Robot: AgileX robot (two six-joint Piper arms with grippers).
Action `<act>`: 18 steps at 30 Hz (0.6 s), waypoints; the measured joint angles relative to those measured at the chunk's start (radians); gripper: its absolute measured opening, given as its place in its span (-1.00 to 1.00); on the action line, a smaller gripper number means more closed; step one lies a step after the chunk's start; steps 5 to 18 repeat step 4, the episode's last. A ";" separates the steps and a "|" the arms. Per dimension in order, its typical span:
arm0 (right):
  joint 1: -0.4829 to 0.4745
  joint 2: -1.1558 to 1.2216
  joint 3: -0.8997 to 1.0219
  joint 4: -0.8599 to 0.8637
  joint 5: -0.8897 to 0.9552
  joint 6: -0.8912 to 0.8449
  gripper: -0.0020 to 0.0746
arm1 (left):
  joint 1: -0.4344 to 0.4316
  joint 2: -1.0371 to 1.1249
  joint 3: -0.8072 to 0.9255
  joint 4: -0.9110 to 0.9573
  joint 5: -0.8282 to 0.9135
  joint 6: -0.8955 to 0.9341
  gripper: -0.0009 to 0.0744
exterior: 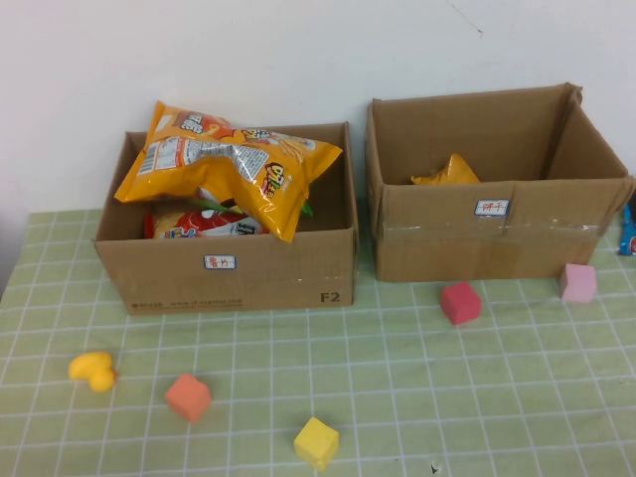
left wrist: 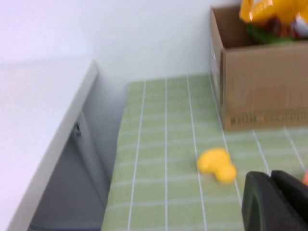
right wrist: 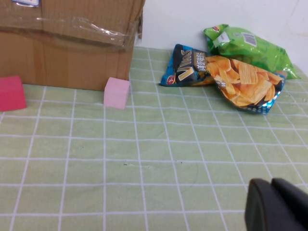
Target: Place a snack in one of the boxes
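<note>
Two open cardboard boxes stand at the back of the table. The left box (exterior: 238, 273) holds a yellow chip bag (exterior: 234, 164) lying over its rim on top of a red bag (exterior: 204, 224). The right box (exterior: 477, 243) holds one yellow snack (exterior: 447, 174). A blue chip bag (right wrist: 226, 77) and a green bag (right wrist: 248, 48) lie on the table right of the right box. My left gripper (left wrist: 271, 179) is shut and empty, high over the table near a yellow toy. My right gripper (right wrist: 271, 184) is shut and empty, short of the bags. Neither gripper shows in the high view.
Foam blocks lie in front of the boxes: red (exterior: 460, 302), pink (exterior: 577, 282), orange (exterior: 188, 397) and yellow (exterior: 316, 442). A yellow duck toy (exterior: 92, 371) lies at front left. A white cabinet (left wrist: 43, 125) stands beyond the table's left edge.
</note>
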 joint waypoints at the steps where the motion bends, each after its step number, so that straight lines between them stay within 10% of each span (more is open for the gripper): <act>1: 0.000 0.000 0.000 0.000 0.000 0.000 -0.95 | -0.006 -0.001 0.000 0.000 0.018 0.013 -0.98; 18: 0.000 0.000 0.000 0.000 0.000 0.000 -0.95 | -0.012 -0.001 0.000 0.000 0.050 0.035 -0.98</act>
